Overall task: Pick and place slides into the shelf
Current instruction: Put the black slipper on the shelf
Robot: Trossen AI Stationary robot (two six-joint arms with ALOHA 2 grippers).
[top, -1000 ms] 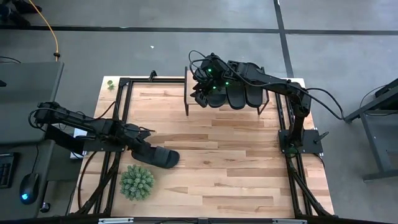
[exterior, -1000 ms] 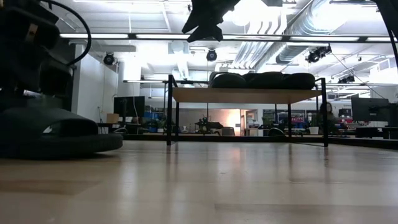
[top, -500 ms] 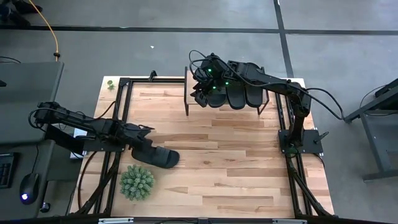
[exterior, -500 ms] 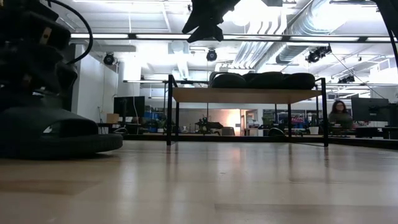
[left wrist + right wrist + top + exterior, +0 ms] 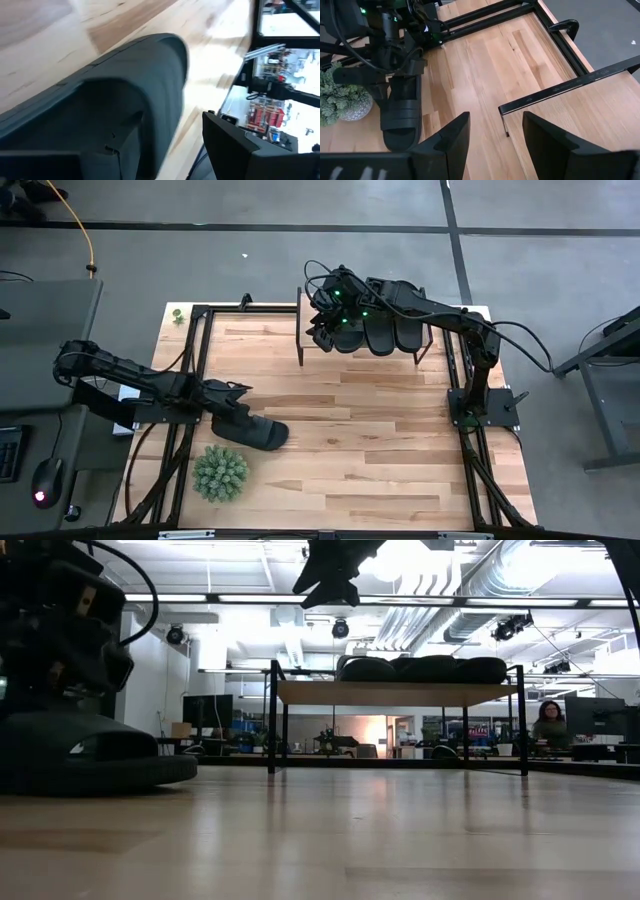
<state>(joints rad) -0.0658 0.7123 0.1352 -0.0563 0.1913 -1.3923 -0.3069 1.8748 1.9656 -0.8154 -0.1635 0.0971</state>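
Note:
One black slide (image 5: 255, 430) lies sole-down on the table near its left edge and fills the left of the low view (image 5: 90, 755). My left gripper (image 5: 232, 402) is open at its heel end. In the left wrist view (image 5: 167, 125), one finger is over the slide (image 5: 140, 100) and the other is outside its side. Three more slides (image 5: 385, 330) lie side by side on the shelf (image 5: 400, 692) at the far edge. My right gripper (image 5: 495, 145) hovers open above the shelf's left end (image 5: 302, 320), touching nothing. My left gripper has its fingers astride the slide's side edge (image 5: 175, 75) near the heel, slanting down from the table's left. Whether the fingers (image 5: 225, 145) touch the slide, I cannot tell. The slide rests flat on the table.
A small potted plant (image 5: 220, 472) stands just near of the slide, by the table's near-left corner. Black frame rails (image 5: 195, 350) run along the table's left and right sides. Bare wood stretches between the slide and the shelf. A person (image 5: 548, 720) sits in the room far behind.
My left arm has shifted slightly toward the slide, its wrist moving a little to the right in the low view. The slide has stayed where it was. The right arm has kept still.

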